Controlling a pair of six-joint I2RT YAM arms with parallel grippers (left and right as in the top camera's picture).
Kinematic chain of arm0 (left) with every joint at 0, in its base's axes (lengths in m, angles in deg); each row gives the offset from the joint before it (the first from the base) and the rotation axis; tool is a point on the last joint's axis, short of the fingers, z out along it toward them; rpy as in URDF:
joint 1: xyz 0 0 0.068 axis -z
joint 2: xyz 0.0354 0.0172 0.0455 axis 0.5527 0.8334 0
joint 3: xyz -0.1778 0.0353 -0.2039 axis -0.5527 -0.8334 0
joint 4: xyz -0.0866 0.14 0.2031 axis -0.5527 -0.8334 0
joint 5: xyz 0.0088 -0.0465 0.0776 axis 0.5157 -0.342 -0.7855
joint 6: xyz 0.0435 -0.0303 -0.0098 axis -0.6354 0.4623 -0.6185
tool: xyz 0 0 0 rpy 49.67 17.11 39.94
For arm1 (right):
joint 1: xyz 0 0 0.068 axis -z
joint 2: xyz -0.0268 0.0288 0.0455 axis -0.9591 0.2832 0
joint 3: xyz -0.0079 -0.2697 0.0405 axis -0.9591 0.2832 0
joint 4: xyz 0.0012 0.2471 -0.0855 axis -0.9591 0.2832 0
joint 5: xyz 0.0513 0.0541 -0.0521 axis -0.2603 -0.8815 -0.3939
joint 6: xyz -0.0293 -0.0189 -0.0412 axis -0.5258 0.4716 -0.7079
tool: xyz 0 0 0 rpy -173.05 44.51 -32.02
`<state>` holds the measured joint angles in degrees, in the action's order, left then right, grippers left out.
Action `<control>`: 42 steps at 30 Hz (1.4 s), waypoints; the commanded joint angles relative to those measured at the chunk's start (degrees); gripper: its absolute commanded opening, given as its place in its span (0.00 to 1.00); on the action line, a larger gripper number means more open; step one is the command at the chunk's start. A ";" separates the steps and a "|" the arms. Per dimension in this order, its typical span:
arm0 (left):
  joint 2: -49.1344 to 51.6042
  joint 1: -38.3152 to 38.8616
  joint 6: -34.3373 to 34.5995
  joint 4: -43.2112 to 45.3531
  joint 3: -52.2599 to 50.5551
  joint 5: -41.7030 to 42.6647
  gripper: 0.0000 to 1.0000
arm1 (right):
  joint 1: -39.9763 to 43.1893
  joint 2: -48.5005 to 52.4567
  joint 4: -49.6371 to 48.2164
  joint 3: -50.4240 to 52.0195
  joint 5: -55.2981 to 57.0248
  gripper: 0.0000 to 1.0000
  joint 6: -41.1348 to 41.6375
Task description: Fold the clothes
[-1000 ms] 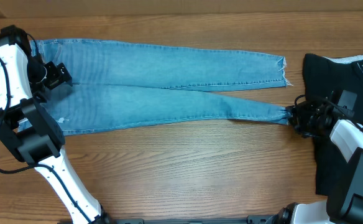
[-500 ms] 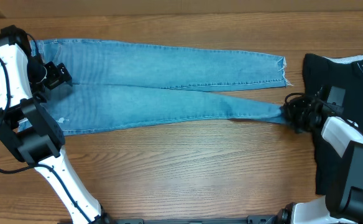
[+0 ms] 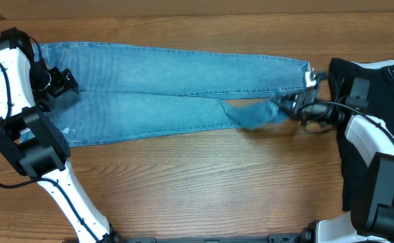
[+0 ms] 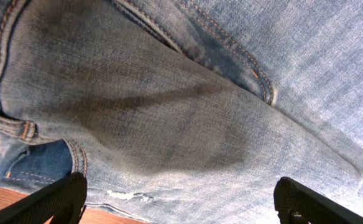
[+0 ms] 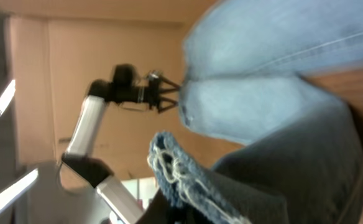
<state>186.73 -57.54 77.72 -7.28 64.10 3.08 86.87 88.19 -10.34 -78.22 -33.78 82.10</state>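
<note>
Gripping with the right gripper (image 3: 286, 107), jaws closed on the frayed hem (image 5: 169, 163) of one leg of the jeans (image 3: 163, 88); holding that hem raised and bunched just beside the black garment (image 3: 379, 88), near the other leg's hem (image 3: 303, 75), which lies flat on the table (image 3: 204, 189).

Judged as the start of the fold: carry the pinched hem away from the black garment, keeping it only just above the denim so the leg rolls over itself and does not drag; keep the cloth taut enough to smooth the crumple behind the fingers; line the leg up over its twin before setting it down; let go only once the cloth lies flat.

Reaching with the right arm from above the black garment, forearm stretched low and wrist turned toward the jeans.

At the end of the jeans farthest from the black garment: the left gripper (image 3: 61, 81) spread wide, grasping nothing, pointed down at the seat with the dark fingertips framing bare denim; touching or hovering, cannot tell.

Stretched out full length from beside the black garment to that far end: the jeans, with the waist under the left arm.
</note>
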 commanded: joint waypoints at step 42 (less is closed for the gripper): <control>-2.10 0.00 1.18 1.36 0.13 0.94 1.00 | -34.29 -11.39 48.13 -16.24 63.54 0.59 -3.69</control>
<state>186.73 -57.54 78.16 -6.10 64.10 3.45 51.14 77.81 37.92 -93.48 28.28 78.04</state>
